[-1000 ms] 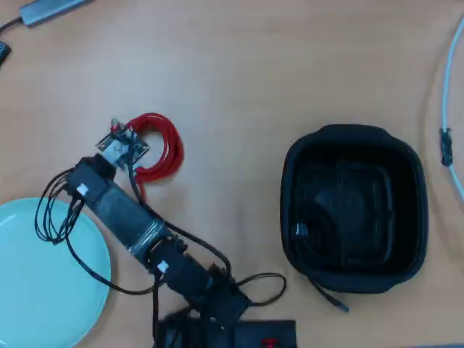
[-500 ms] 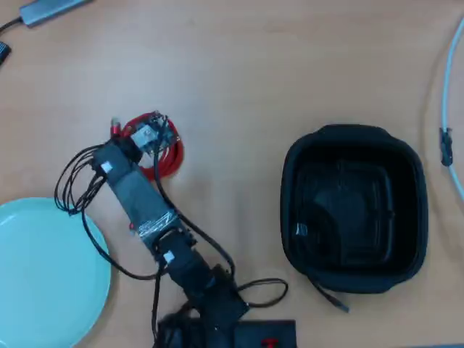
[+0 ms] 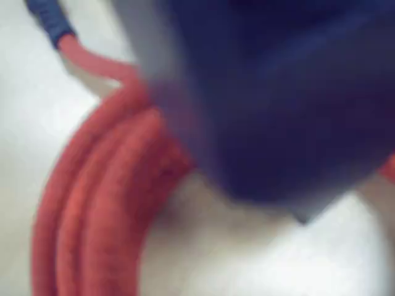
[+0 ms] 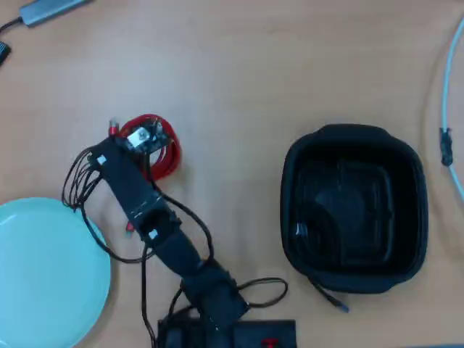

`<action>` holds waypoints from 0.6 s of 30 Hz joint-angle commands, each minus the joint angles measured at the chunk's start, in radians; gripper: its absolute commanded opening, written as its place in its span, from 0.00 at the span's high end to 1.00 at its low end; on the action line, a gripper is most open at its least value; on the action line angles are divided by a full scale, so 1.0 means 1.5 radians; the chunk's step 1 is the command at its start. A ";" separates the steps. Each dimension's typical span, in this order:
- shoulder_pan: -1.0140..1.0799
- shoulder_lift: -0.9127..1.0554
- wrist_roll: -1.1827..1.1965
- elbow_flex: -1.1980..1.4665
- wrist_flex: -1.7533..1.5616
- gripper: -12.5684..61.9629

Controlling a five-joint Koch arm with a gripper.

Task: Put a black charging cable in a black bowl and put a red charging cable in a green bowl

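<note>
the claw (image 4: 147, 135) is directly over the red charging cable (image 4: 168, 152) coil on the desk (image 4: 239, 87); i cannot tell if it is open.

A pale wooden bench (image 4: 239, 80) fills the whole overhead view, its grain faint and the light on it soft and even, with no hard shadows. At the far left corner lies a flat grey device (image 4: 52, 9) with a dark lead, and a pale blue-white cable (image 4: 446, 94) curves along the right edge.
</note>
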 commanded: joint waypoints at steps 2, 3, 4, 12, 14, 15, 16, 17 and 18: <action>-0.009 0.000 0.000 -0.035 -0.026 0.53; -0.010 0.001 0.001 -0.035 -0.022 0.55; -0.010 0.002 0.002 -0.035 -0.020 0.59; -0.011 0.004 0.021 -0.028 -0.009 0.93; -0.010 0.015 0.017 -0.024 0.014 0.93; -0.010 0.040 0.015 -0.030 0.040 0.93; -0.010 0.079 0.010 -0.033 0.066 0.93; -0.011 0.123 0.008 -0.035 0.087 0.93; -0.011 0.164 0.007 -0.036 0.101 0.93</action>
